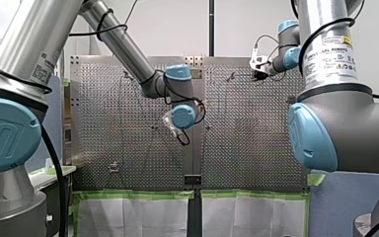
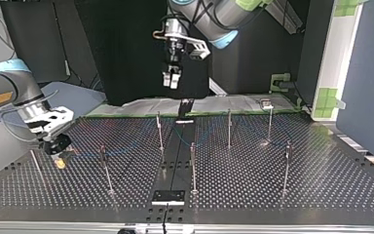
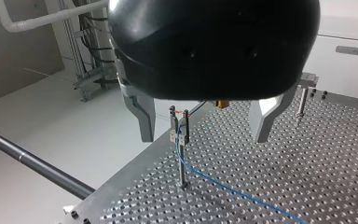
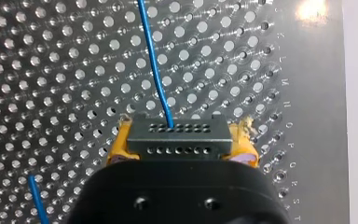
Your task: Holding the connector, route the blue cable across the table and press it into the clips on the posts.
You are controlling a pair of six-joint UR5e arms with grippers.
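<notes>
Grey perforated metal forms the surface [image 1: 128, 148] in the front view. My left hand [image 1: 176, 129] hangs over its middle, and my right hand [image 1: 259, 69] sits over the far right part. From here I cannot tell how either hand's fingers stand.

In the top view, looking from across the surface, my right hand [image 2: 58, 155] is at the view's left. Its yellow pads [image 2: 60, 164] are well above the holes. The blue cable [image 2: 126, 146] runs faintly from it towards the middle. My left hand [image 2: 171, 80] hangs high near the view's far edge, well apart from the thin posts [image 2: 229, 127] standing upright on the surface.

In the left wrist view, my left hand's metal fingers [image 3: 144, 119] are spread wide and grip nothing. Ahead of them, between the two, a post [image 3: 182, 158] stands upright with a clip [image 3: 173, 135] at its top. The blue cable meets this post at the clip, drops to the surface and trails away across the holes. A second post [image 3: 300, 100] stands farther off, beside one finger.

In the right wrist view, my right hand pinches the connector [image 4: 177, 137] between its yellow pads. The connector is a dark block with two rows of small holes. The blue cable leaves its upper row and runs straight ahead over the surface. Another short stretch of it lies beside the hand.
</notes>
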